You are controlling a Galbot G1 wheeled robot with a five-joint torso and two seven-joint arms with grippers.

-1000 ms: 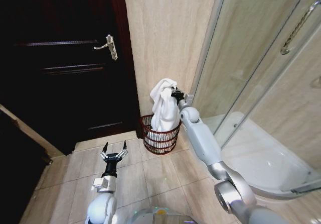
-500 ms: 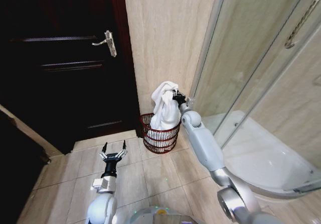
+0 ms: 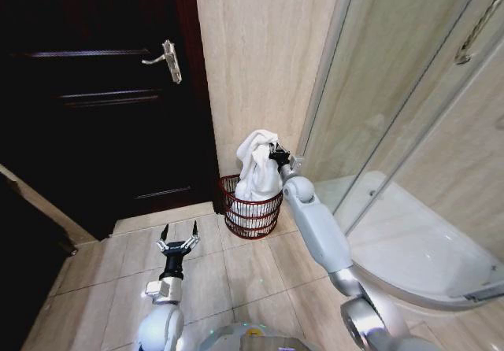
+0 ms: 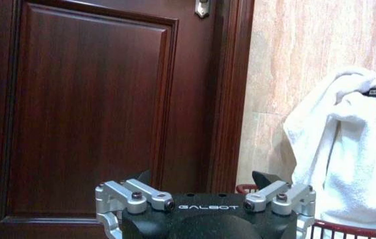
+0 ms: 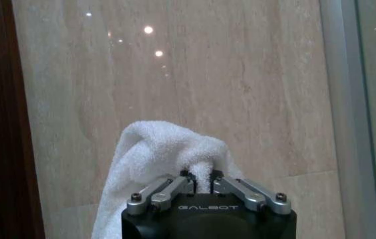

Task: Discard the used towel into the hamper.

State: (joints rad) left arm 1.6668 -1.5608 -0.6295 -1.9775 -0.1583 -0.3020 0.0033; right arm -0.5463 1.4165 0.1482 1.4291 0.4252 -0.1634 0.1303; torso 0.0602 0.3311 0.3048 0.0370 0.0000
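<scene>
White terry towel is pinched at its top fold by the right pincer, whose fingers are clenched on the cloth. Below that pincer the towel's lower part is draped into the hamper, which is set on the tiled floor against the wall. The left pincer is held released, low over the floor, apart from the hamper.

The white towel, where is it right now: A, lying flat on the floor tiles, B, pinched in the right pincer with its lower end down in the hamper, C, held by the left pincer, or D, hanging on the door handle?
B: the right pincer is shut on the top of the white towel, whose lower part hangs inside the hamper.
</scene>
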